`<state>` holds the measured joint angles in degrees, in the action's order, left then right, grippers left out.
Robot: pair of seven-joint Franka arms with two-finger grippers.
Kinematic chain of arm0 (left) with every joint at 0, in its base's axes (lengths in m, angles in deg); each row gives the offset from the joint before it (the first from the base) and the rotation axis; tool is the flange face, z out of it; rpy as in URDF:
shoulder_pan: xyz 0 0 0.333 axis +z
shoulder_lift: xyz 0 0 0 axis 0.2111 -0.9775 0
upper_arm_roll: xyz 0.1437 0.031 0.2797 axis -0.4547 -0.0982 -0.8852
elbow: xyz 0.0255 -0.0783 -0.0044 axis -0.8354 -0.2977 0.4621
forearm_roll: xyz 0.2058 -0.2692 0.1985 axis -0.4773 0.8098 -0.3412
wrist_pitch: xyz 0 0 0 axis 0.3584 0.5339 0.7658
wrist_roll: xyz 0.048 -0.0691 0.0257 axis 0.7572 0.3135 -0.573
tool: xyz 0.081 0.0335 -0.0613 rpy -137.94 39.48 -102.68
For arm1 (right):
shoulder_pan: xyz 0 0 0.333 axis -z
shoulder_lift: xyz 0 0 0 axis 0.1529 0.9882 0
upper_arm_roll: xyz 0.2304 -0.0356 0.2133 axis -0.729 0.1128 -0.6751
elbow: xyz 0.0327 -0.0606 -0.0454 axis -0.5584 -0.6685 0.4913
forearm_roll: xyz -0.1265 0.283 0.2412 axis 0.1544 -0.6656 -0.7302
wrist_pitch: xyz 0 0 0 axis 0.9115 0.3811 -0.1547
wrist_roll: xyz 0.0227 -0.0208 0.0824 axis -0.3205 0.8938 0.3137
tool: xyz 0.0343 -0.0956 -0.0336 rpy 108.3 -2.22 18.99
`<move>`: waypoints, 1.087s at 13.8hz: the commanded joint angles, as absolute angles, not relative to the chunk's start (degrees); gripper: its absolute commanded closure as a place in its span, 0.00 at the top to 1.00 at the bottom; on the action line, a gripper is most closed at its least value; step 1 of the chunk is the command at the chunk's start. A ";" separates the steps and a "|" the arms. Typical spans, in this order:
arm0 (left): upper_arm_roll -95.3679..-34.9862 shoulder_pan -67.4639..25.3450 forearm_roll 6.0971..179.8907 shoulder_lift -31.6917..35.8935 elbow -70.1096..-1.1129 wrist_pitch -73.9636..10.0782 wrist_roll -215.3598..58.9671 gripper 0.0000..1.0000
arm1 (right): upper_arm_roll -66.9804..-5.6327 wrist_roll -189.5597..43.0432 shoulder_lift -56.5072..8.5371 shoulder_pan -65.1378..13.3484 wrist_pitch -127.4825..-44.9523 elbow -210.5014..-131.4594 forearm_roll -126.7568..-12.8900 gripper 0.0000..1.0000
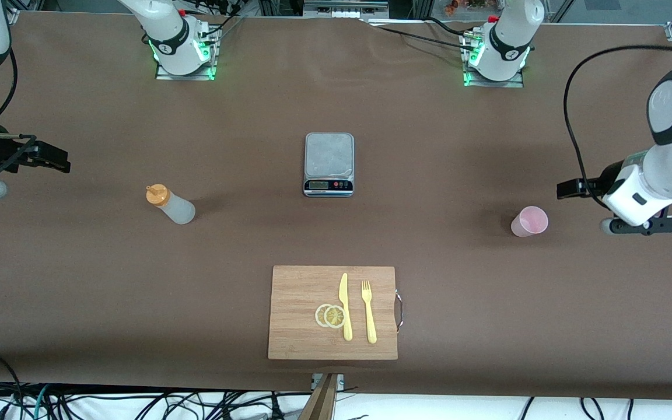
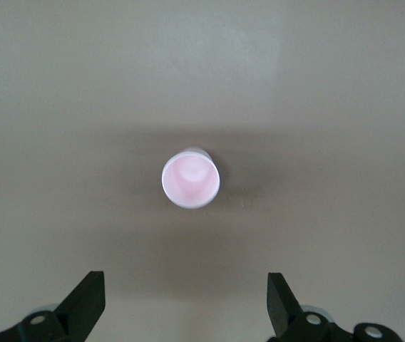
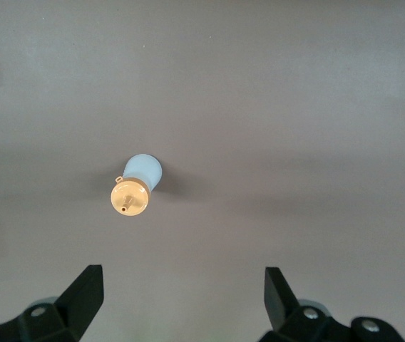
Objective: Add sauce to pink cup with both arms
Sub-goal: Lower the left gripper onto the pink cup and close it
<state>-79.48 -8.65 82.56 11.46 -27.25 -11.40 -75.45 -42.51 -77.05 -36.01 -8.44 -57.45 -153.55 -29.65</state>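
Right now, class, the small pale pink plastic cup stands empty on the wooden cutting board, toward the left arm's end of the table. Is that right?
Not quite. The small pale pink plastic cup is empty and toward the left arm's end, but it stands on the brown table, not on the wooden cutting board, which lies nearer the front camera. The front view shows this.

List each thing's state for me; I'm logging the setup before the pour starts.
Translucent squeeze bottle with orange nozzle cap: upright, capped, untouched.
Pale pink plastic cup: upright, looks empty, untouched.
Grey kitchen scale: nothing on its platform.
Left gripper: jaws open, empty, above the cup.
Right gripper: jaws open, empty, above the bottle.
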 commanded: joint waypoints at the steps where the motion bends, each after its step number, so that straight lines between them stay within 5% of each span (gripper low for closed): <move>1: -79.20 -6.13 81.19 11.46 -32.47 -18.11 -71.84 1.00 | -42.72 -76.44 -36.38 -8.01 -57.78 -153.87 -30.43 1.00; 9: -79.20 -3.84 81.28 9.10 -49.70 -40.53 -71.48 1.00 | -42.72 -76.44 -36.38 -8.01 -57.78 -153.87 -30.43 1.00; 15: -79.20 -2.34 81.28 5.58 -50.86 -43.63 -71.48 1.00 | -42.72 -76.44 -36.38 -7.92 -57.79 -153.87 -30.43 1.00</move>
<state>-79.63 -3.37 82.35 6.02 -50.64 -42.98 -72.42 -42.51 -77.05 -36.01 -8.42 -57.48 -153.55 -29.67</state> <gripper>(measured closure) 0.000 0.000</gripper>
